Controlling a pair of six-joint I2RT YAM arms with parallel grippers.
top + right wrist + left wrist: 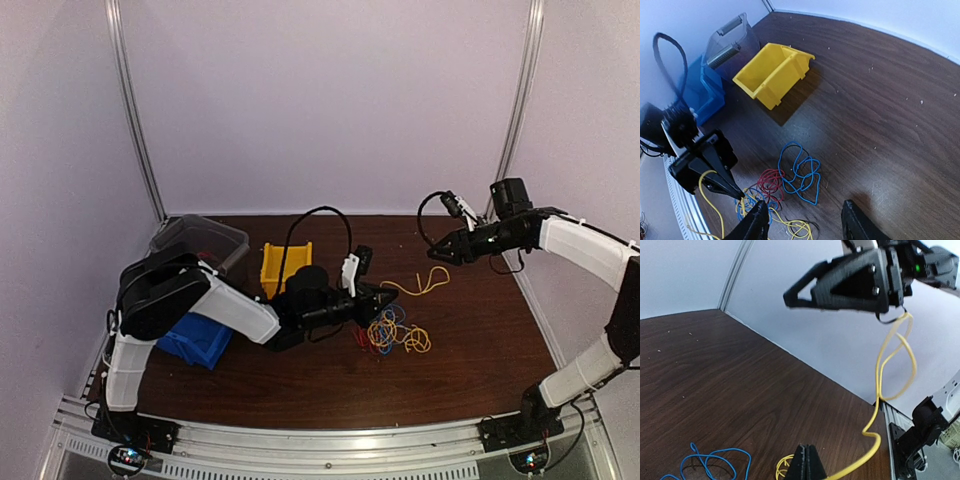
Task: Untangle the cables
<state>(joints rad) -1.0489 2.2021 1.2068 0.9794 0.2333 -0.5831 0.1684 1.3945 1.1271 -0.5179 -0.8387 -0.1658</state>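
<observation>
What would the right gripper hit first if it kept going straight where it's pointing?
Probably the cables, their blue loop lying on the table ahead of the right gripper; depth is unclear.

Blue bin (197, 346) half hidden under left arm (238, 312); blue cable (730, 450) cropped below.

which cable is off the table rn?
The yellow cable: it rises from the shut left gripper toward the right gripper. The blue cable and red cable lie on the table.
</observation>
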